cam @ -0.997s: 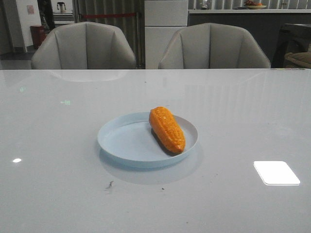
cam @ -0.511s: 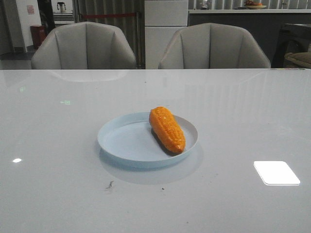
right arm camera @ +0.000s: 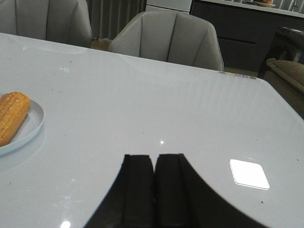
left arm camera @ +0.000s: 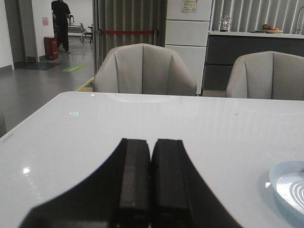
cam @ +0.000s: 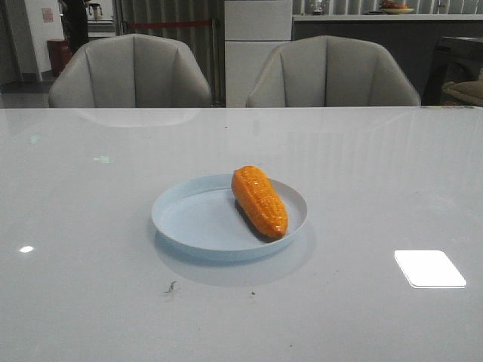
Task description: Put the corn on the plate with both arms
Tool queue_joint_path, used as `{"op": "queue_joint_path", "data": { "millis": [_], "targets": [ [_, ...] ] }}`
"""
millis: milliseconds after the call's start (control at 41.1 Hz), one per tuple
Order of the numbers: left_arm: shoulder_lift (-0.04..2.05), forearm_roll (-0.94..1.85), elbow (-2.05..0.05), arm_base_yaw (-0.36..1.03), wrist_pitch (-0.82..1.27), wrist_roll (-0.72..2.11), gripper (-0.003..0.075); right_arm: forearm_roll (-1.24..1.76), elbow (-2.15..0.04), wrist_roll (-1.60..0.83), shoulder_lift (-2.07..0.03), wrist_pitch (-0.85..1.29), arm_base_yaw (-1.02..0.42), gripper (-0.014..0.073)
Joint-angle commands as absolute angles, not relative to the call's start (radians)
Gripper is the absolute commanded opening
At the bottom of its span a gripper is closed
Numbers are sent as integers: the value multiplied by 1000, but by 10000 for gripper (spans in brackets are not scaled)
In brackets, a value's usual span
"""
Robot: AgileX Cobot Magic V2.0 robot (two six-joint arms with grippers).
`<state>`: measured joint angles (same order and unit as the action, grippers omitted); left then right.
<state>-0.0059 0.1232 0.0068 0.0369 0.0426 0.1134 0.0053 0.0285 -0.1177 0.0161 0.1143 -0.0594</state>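
The plate (cam: 229,218) sits on the table (cam: 90,226) at the middle of the front view, slightly below centre. The corn (cam: 259,200) lies in the plate's right half, running from upper left to lower right, its lower end by the plate's right rim. Behind the table's far edge, two chairs stand side by side: the left chair (cam: 130,72) at upper left, the right chair (cam: 332,73) at upper right.

One corn (cam: 259,200), one plate (cam: 192,221), two chairs (cam: 130,72).
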Motion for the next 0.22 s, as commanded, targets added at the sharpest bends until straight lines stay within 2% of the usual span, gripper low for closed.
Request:
{"op": "queue_joint_path", "data": {
  "millis": [0, 195],
  "targets": [
    [-21, 134, 44, 37, -43, 114, 89, 8, 7, -126, 34, 32, -51, 55],
    [-21, 134, 44, 37, -43, 114, 89, 8, 7, -126, 34, 32, -51, 55]
  ]
}}
